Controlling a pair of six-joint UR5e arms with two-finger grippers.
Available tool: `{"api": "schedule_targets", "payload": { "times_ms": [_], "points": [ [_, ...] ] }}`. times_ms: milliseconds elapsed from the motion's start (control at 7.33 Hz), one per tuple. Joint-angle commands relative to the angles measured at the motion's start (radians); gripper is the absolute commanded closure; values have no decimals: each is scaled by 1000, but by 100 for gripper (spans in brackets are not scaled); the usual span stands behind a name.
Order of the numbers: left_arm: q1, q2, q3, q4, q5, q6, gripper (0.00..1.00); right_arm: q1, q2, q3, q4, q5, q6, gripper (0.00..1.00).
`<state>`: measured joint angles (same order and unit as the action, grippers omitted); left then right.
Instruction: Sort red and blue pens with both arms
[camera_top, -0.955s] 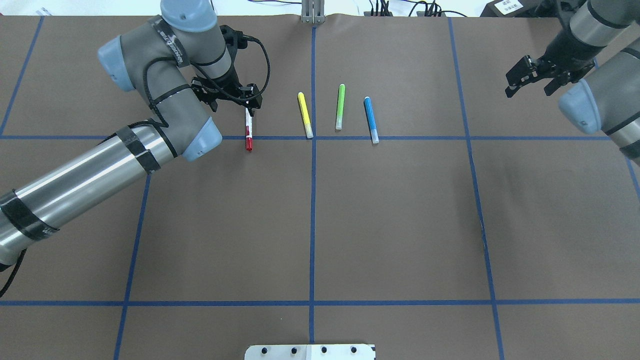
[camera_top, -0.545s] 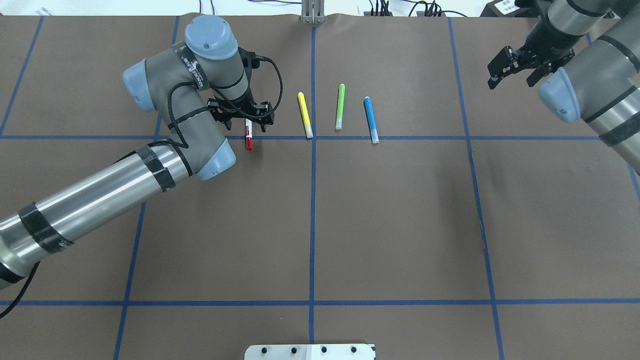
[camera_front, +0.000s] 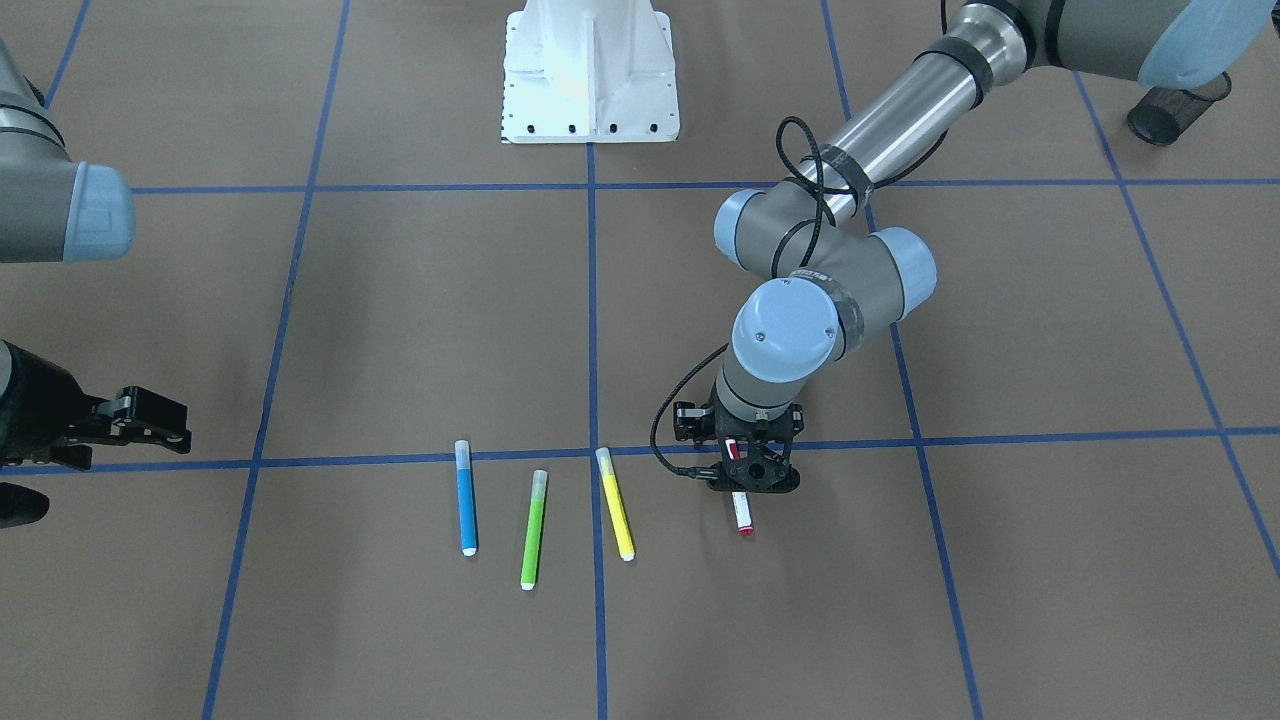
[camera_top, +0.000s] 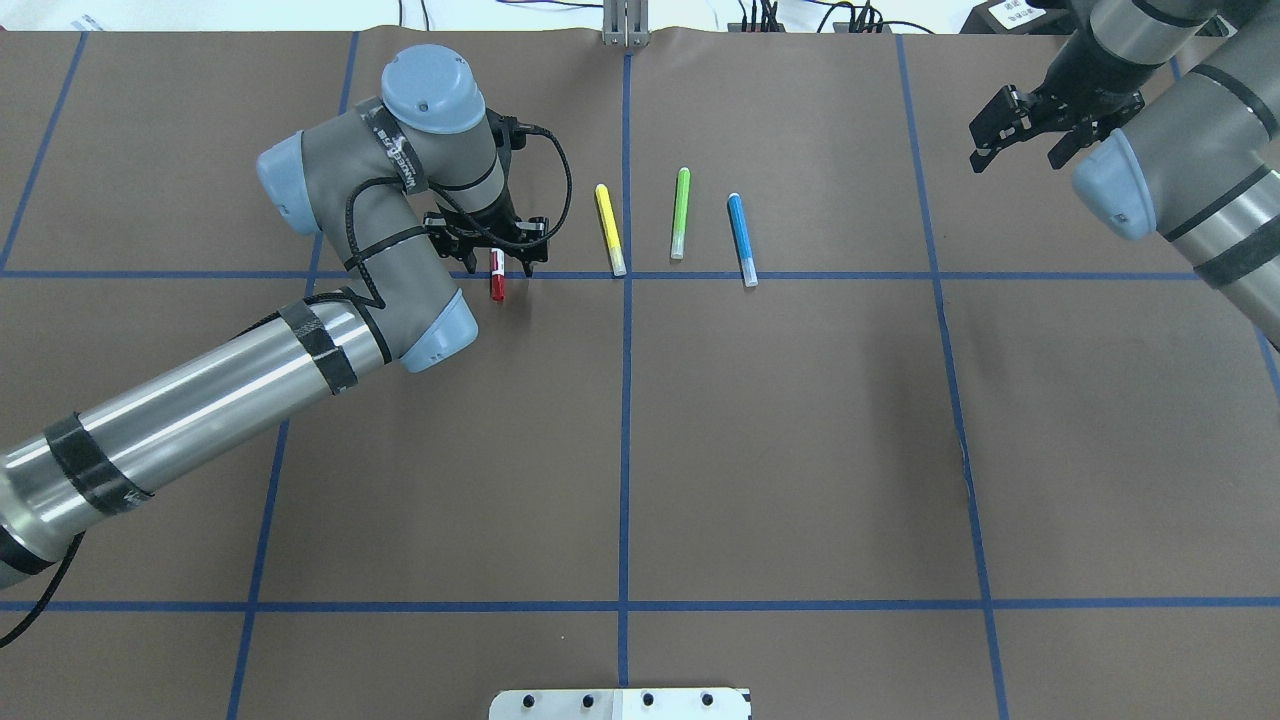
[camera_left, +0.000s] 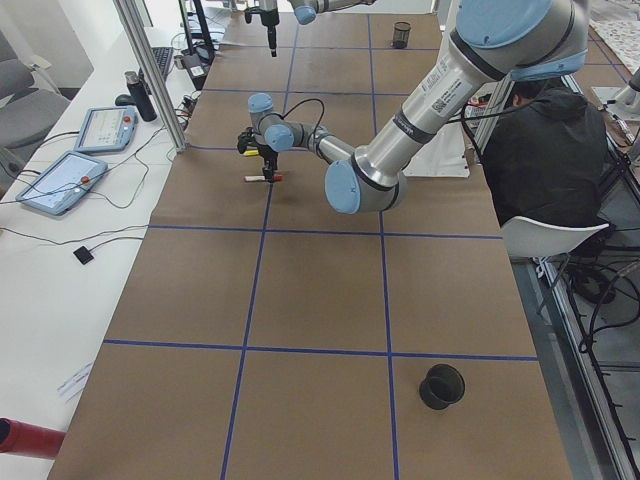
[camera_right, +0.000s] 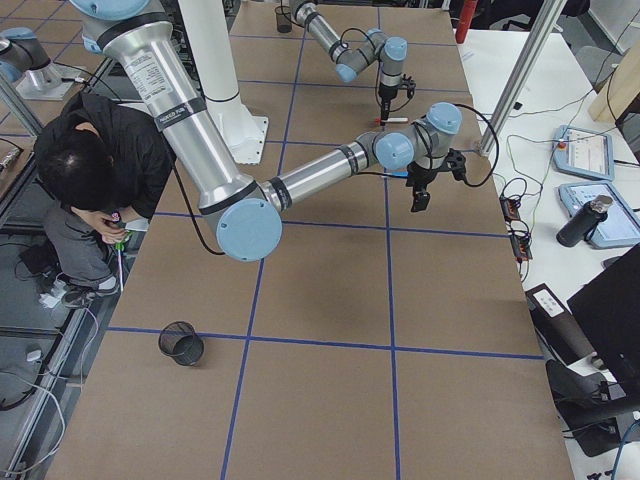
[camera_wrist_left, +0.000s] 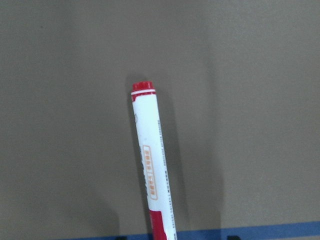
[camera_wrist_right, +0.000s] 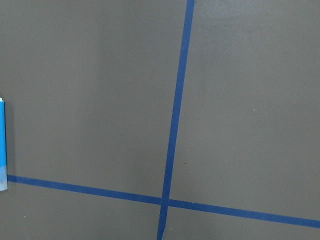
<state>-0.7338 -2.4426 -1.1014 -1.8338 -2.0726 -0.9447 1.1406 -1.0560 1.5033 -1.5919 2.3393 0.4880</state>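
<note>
1. The left gripper (camera_top: 497, 266) hangs low over the red pen (camera_top: 497, 286). Its jaws are spread wide, 1 on each side of the white barrel. Neither finger appears to press on it.
2. The left wrist view shows the red pen lying flat on the brown table (camera_top: 800, 450), so it is not lifted yet. In the overhead view its red cap points to 6 o'clock and crosses a blue tape line (camera_top: 800, 275).
3. At 3 o'clock from the red pen lie the yellow pen (camera_top: 610, 230), the green pen (camera_top: 680, 213) and then the blue pen (camera_top: 741, 240). All 3 are apart from each other.
4. The right gripper (camera_top: 1015, 150) is in the air, at about 2 o'clock from the blue pen and well apart from it. Its jaws are spread and hold nothing.
5. A black mesh cup (camera_left: 443, 385) stands at the table's left end and another (camera_right: 180, 343) at its right end. These are probably where the pens go.
6. Progress: nothing looks sorted so far. The step in hand seems to be the grasp on the red pen. Closing, lifting and carrying it are left. The whole job on the blue pen is left too.
</note>
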Motion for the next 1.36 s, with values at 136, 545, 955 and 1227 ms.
{"api": "schedule_targets", "payload": {
  "times_ms": [136, 545, 955, 1227],
  "points": [
    [13, 5, -1, 1, 16, 0, 38, 2, 2, 0, 1, 0, 1, 0],
    [11, 8, -14, 4, 14, -12, 100, 2, 2, 0, 1, 0, 1, 0],
    [-7, 7, -46, 13, 9, -54, 100, 4, 1, 0, -3, 0, 1, 0],
    [-33, 8, -84, 31, 3, -54, 100, 5, 1, -2, -2, 0, 17, 0]
  ]
}}
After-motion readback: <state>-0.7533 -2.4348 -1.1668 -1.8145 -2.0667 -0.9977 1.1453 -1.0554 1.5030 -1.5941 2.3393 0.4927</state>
